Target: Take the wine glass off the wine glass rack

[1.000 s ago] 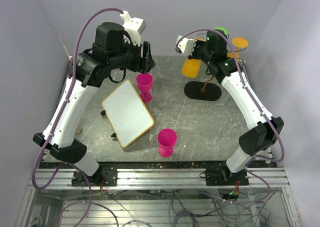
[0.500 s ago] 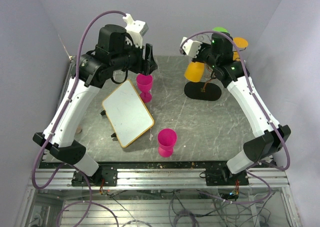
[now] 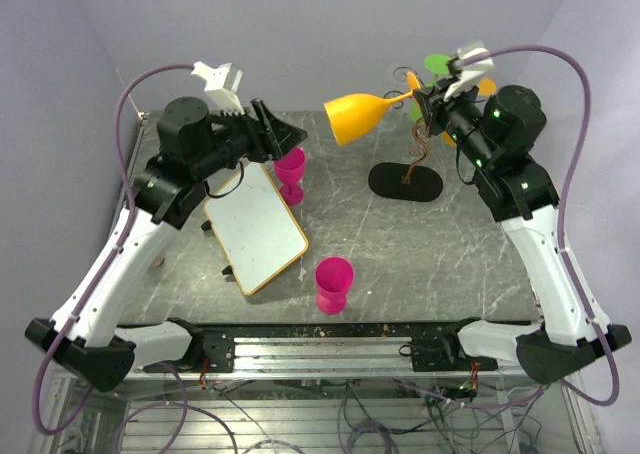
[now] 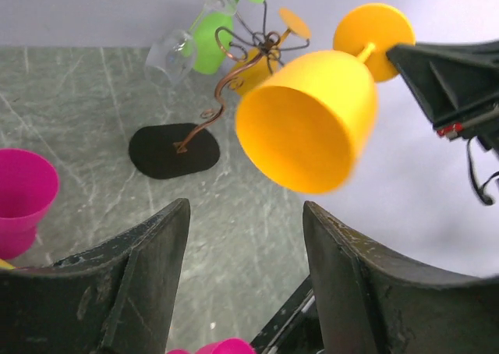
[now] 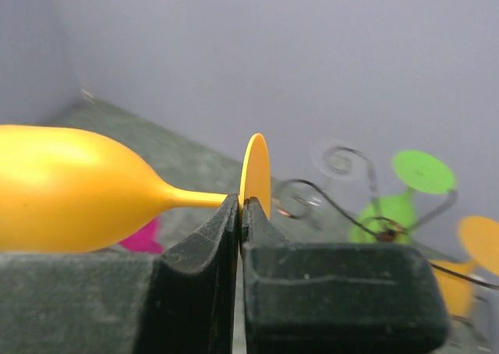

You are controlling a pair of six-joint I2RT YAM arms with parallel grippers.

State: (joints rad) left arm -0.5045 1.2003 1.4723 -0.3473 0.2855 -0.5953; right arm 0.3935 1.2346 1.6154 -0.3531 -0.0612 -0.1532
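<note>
My right gripper [image 3: 428, 98] is shut on the flat foot [image 5: 256, 173] of an orange wine glass [image 3: 358, 116]. The glass lies level in the air, left of the wine glass rack [image 3: 422, 142], with its open mouth facing left [image 4: 308, 124]. The rack is a thin wire stem with curled arms [image 4: 226, 89] on a black oval base [image 3: 405, 182]. A green glass [image 4: 212, 38], a clear glass [image 4: 170, 54] and another orange glass [image 4: 257, 65] hang on it. My left gripper [image 3: 285, 132] is open and empty, facing the held glass from the left, above a pink glass [image 3: 290, 166].
A white board with a wooden rim [image 3: 255, 226] lies tilted on the grey table at centre left. A second pink glass [image 3: 334, 282] stands near the front edge. Grey walls close in the back and sides.
My right arm has pulled the orange glass away from the rack, raised it and swung it left until it lies level. My left arm has turned its gripper toward the glass.
</note>
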